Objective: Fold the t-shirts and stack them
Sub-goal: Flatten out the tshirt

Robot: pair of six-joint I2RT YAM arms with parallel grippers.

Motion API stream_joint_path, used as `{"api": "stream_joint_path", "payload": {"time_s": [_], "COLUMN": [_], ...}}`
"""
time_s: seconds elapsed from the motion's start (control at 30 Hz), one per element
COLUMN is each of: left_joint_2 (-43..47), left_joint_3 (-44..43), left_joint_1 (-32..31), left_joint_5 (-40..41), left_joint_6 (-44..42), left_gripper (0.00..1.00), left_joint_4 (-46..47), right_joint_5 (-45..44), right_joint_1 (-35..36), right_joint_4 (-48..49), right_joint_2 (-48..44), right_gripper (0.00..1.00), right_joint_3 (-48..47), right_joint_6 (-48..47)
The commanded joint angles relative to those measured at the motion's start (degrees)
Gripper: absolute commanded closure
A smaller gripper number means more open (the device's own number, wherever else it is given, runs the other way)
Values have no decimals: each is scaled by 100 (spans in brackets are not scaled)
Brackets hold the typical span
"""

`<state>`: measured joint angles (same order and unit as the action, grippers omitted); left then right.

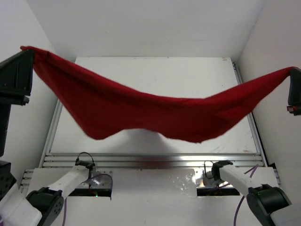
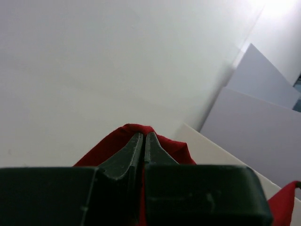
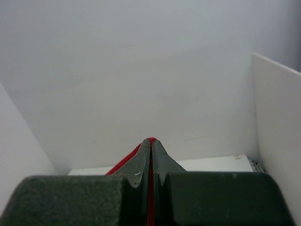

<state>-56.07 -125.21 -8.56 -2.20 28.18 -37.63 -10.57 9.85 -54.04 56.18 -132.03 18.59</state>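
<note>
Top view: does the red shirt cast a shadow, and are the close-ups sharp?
Top external: the t-shirt throws a faint, soft shadow on the table below its sag. Left wrist: left gripper blurred, upper right corner washed out. Right wrist: right gripper soft too.

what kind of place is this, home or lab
Probably a robot lab test cell: a white table edged with aluminium rails, boxed in by plain white panels, a red t-shirt held between the left gripper and right gripper.
</note>
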Motion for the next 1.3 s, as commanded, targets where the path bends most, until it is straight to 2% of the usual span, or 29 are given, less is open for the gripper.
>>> {"api": "stream_joint_path", "payload": {"time_s": [0.0,0.17,0.23,0.3,0.33,0.4,0.47,0.5,0.53,0.57,0.6,0.63,0.67,0.7,0.73,0.83,0.9,1.0,1.13,1.17,1.23,1.27], "left_joint_2": [17,-87,-280,-491,-553,-746,-887,-983,-1228,-1352,-1528,-1582,-1643,-1879,-2055,-2977,-3591,-4312,-5166,-5577,-6036,-6412], "left_joint_3": [435,822,884,1050,1321,1638,2166,2306,2421,2622,2763,3156,3317,3414,3441,3249,3266,3170,2303,2082,1361,1150], "left_joint_1": [-6,-6,-6,-6,-14,-6,-6,-6,-6,-6,-6,-6,-6,-6,-6,56,65,126,249,275,328,337], "left_joint_5": [-342,-457,-256,-54,139,437,527,597,746,808,861,974,1080,1220,1422,1572,1660,2065,2399,2399,2259,2215], "left_joint_6": [257,512,609,697,749,881,934,978,1022,1040,1066,1092,1119,1119,1128,1119,1119,1136,970,830,715,680], "left_gripper": [100,100,100,100,100,100,100,100,100,100,100,100,100,100,100,100,100,100,100,100,100,100], "left_joint_4": [-17,159,81,-25,-25,62,290,387,483,545,650,1052,1247,1397,1546,1670,2098,2469,2567,2550,2314,2217], "right_joint_5": [-629,-1622,-2246,-2824,-2993,-3327,-3355,-3373,-3503,-3409,-3086,-2082,-1568,-1171,-723,-342,-52,379,547,591,758,801], "right_joint_1": [472,1246,1861,2404,2538,2662,2663,2654,2645,2306,1954,1490,1076,489,335,-8,-176,-290,-387,-448,-518,-554], "right_joint_4": [16,569,780,1409,1657,2359,2494,2721,2984,3074,2666,2210,1813,1566,1668,2555,2881,3005,2934,3056,3294,3712], "right_joint_2": [165,409,603,736,788,1191,1726,2277,2466,2589,2930,3160,3388,3591,3819,4135,4496,5541,7088,7552,7758,7715], "right_gripper": [100,100,100,100,100,100,100,100,100,100,100,100,100,100,100,100,100,100,100,100,100,100], "right_joint_3": [-139,-147,-131,456,928,1144,593,408,502,668,696,504,485,563,1077,2107,2164,1586,-361,-594,-571,-326], "right_joint_6": [-232,-907,-1172,-1716,-1910,-2622,-3104,-3316,-3544,-3494,-2998,-2366,-1220,-904,-736,-366,-330,-268,-364,-382,-382,-382]}}
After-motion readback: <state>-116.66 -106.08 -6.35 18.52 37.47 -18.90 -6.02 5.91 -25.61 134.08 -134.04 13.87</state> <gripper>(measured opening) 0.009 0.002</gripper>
